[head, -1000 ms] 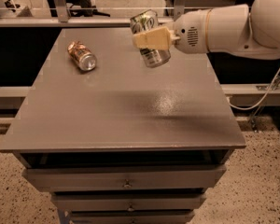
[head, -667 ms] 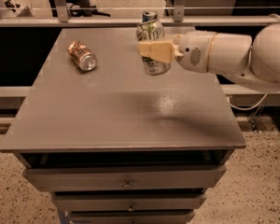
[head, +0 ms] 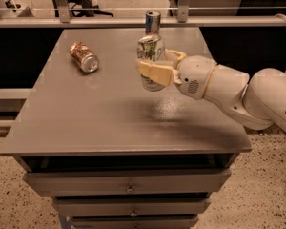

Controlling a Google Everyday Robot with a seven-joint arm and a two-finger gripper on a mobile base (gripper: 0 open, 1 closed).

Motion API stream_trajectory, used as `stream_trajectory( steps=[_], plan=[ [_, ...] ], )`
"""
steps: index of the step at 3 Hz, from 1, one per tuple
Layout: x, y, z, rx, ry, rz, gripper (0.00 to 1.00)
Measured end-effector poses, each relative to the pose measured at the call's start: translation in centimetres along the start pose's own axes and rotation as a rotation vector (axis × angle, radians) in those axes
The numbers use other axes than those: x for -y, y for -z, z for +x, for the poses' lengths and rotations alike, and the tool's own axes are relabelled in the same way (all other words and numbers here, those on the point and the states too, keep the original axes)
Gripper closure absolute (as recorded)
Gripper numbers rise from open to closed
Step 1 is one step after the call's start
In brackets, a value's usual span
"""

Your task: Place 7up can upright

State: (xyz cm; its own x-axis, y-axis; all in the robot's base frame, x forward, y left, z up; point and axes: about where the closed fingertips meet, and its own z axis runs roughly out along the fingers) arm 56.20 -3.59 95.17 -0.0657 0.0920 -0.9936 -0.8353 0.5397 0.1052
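7up can is held roughly upright in gripper, with jaws clamped on lower half and beige finger wrapped across front. Can is positioned over back-middle of grey table; it's held clear of tabletop tbh. White arm is stretched in from right. Orange-brown can is laid on side at back-left, well apart. Slim blue-and-silver can is stood upright at far edge, behind held can. Drawers are seen below tabletop.

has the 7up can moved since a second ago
Yes. Held in the gripper, the 7up can has dropped in the view: it was higher than the orange-brown can, now it is about level with it and more upright.
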Motion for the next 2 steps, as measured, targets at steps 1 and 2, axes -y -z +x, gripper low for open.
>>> stream_trajectory(
  steps=[1, 2],
  plan=[
    [-0.9, -0.5, 1.3, 0.000, 0.079, -0.065, 1.00],
    [-1.9, -0.5, 3.5, -0.025, 0.087, -0.143, 1.00]
  ],
)
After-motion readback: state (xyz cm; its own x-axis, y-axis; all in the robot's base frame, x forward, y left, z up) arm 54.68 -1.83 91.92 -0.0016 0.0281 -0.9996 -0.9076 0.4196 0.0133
